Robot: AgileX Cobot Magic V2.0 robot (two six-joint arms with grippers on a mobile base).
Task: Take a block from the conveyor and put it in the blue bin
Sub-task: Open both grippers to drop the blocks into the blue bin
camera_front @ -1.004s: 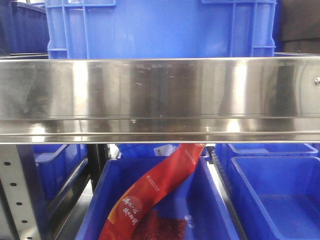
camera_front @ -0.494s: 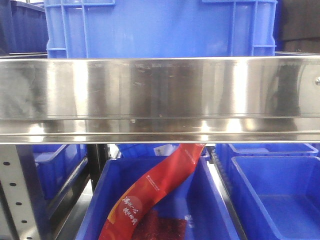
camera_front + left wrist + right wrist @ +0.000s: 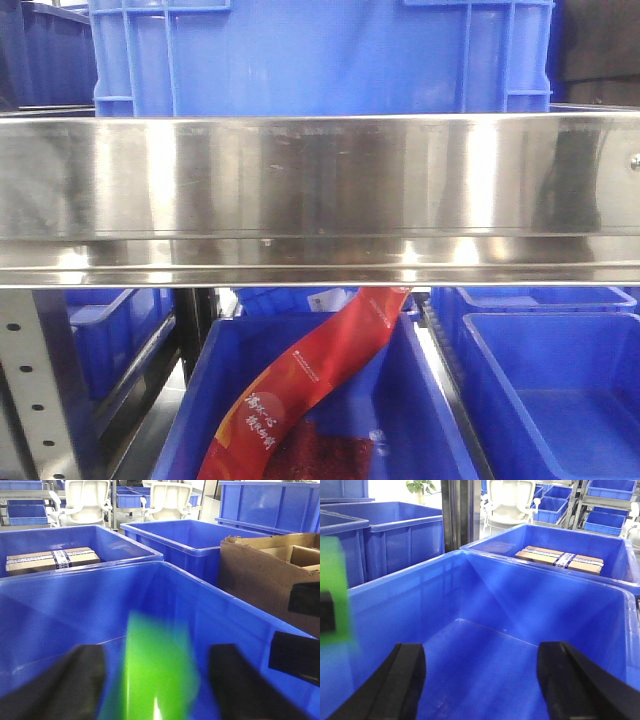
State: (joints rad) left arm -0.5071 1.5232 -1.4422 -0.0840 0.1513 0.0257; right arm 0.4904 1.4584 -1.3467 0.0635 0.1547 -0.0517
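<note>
A green block (image 3: 160, 665), blurred by motion, hangs between the fingers of my left gripper (image 3: 157, 680) over the inside of a blue bin (image 3: 60, 610). That gripper is open, with blue gaps on both sides of the block. In the right wrist view the block (image 3: 332, 590) shows at the left edge above the same blue bin (image 3: 520, 600). My right gripper (image 3: 480, 680) is open over the bin floor with nothing in it. The front view shows no gripper, only the conveyor's steel side rail (image 3: 320, 180).
A torn cardboard box (image 3: 270, 575) stands right of the bin. Neighbouring blue bins hold taped brown cartons (image 3: 50, 560) (image 3: 560, 560). Under the rail, a red packet (image 3: 300, 390) hangs into a lower blue bin (image 3: 430, 420). White chairs (image 3: 85, 500) stand behind.
</note>
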